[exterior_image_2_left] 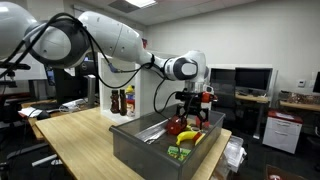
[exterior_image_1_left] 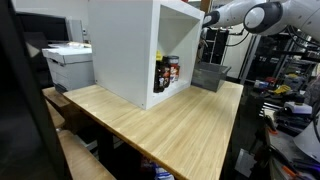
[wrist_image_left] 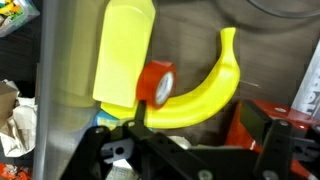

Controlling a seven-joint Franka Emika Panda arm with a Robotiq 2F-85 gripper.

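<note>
Our claw (exterior_image_2_left: 189, 108) hangs released and empty just above the bin (exterior_image_2_left: 135, 142). The banana (wrist_image_left: 205, 92) lies inside it, against the red thing on the yellow bottle (wrist_image_left: 122, 55). We judge the placing done, with nothing left in hand.

No writing can be read: the labels on the bottles (exterior_image_1_left: 167, 72) in the white cabinet (exterior_image_1_left: 120, 50) and the print on the green packet (exterior_image_2_left: 178, 153) in the grey bin (exterior_image_2_left: 135, 148) are too small.
</note>
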